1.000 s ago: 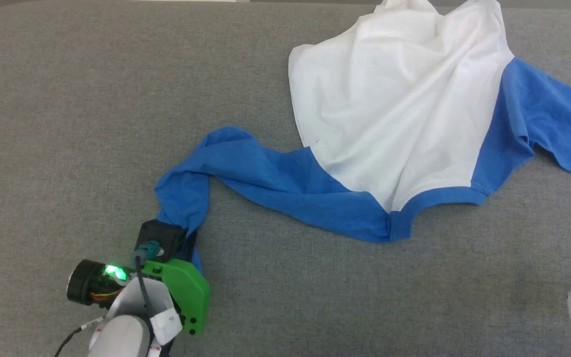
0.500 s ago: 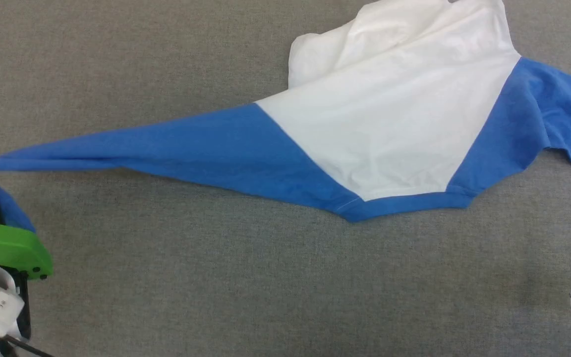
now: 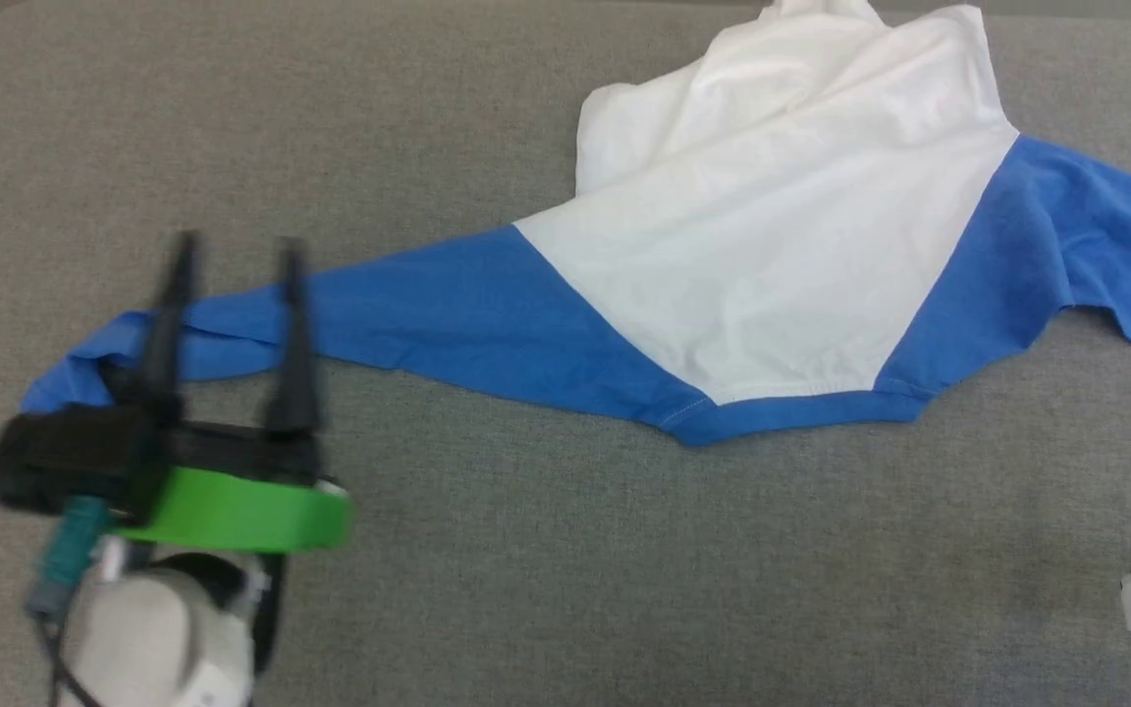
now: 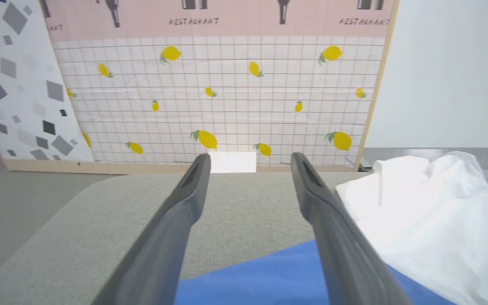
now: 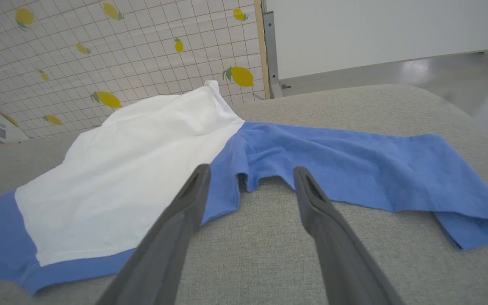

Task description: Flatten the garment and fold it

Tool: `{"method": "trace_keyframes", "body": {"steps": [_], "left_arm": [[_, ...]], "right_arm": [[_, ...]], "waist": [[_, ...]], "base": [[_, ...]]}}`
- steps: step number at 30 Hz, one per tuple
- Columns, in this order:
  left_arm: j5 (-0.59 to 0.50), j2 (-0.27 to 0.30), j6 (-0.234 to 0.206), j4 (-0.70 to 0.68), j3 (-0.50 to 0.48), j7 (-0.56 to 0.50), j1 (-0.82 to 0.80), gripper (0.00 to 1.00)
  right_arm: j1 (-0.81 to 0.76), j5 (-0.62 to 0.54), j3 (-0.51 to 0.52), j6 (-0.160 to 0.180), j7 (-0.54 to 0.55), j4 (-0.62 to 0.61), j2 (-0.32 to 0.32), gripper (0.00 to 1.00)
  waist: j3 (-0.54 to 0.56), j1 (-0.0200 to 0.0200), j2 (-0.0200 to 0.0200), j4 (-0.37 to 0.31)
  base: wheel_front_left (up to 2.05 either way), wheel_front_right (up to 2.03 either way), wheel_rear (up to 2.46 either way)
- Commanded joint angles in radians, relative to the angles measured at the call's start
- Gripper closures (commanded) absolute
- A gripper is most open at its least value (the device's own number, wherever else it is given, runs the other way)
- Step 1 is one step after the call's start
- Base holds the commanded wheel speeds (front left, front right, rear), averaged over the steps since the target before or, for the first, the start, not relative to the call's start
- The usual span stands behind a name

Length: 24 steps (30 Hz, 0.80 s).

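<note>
1. Where the grey counter [image 3: 526,570] lies nearest us, we see the left gripper [image 3: 238,244] at lower left, its fingers spread with nothing between them, over the outer end of the left sleeve [image 3: 408,314] of the garment [image 3: 772,255].
2. At the lower right edge we see the right gripper [image 5: 251,169], likewise spread and empty, clear of the cloth.
3. We find the garment across the middle and far right of the counter, with its blue neckband toward us, its white body rumpled toward the far edge, its left sleeve drawn out long and its right sleeve [image 5: 354,156] lying flat.
4. Beyond the counter stands a lemon-patterned panel [image 4: 227,93].
</note>
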State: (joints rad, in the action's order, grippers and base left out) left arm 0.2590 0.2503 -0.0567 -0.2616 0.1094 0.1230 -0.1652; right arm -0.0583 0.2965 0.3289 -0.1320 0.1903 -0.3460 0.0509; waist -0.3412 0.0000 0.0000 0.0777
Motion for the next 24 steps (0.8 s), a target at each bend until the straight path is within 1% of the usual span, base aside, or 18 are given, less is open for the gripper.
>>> {"method": "trace_keyframes", "body": {"steps": [1,3,5,7,10,14,22,24], "left_arm": [[-0.026,0.006,0.026,-0.034,0.044,-0.025,0.007,0.0],[-0.06,0.021,0.068,-0.069,0.13,-0.089,0.001,0.0],[-0.094,0.039,0.108,-0.073,0.205,-0.16,-0.016,0.0],[-0.123,0.061,0.14,-0.049,0.274,-0.229,-0.042,0.0],[-0.15,0.1,0.169,0.013,0.363,-0.317,-0.086,0.0],[-0.147,0.148,0.182,0.105,0.445,-0.388,-0.144,0.0],[-0.151,0.204,0.186,0.247,0.524,-0.438,-0.24,0.0],[-0.149,0.208,0.187,0.279,0.539,-0.442,-0.259,0.0]], "right_arm": [[0.008,-0.005,-0.005,0.001,0.003,0.0,-0.001,0.0],[0.009,-0.001,-0.01,0.001,0.001,0.003,-0.001,0.0],[0.01,0.006,-0.015,0.001,-0.003,0.009,-0.001,0.0],[0.01,0.015,-0.021,0.001,-0.008,0.017,-0.001,0.0],[0.012,0.028,-0.029,0.001,-0.02,0.031,-0.001,0.0],[0.018,0.039,-0.033,0.001,-0.035,0.046,-0.001,0.0],[0.038,0.052,-0.039,0.001,-0.058,0.066,-0.001,0.0],[0.044,0.054,-0.04,0.001,-0.063,0.069,-0.001,0.0]], "waist": [[0.016,0.0,0.0,0.001],[0.021,0.0,0.0,-0.002],[0.023,0.0,0.0,-0.007],[0.02,0.0,0.0,-0.017],[0.009,0.0,0.0,-0.037],[-0.015,0.0,0.0,-0.068],[-0.066,0.0,0.0,-0.117],[-0.078,0.0,0.0,-0.124]], "base": [[0.0,0.0,0.0],[0.0,0.0,0.0],[0.0,0.0,0.0],[0.0,0.0,0.0],[0.0,0.0,0.0],[0.0,0.0,0.0],[0.0,0.0,0.0],[0.0,0.0,0.0]]}}
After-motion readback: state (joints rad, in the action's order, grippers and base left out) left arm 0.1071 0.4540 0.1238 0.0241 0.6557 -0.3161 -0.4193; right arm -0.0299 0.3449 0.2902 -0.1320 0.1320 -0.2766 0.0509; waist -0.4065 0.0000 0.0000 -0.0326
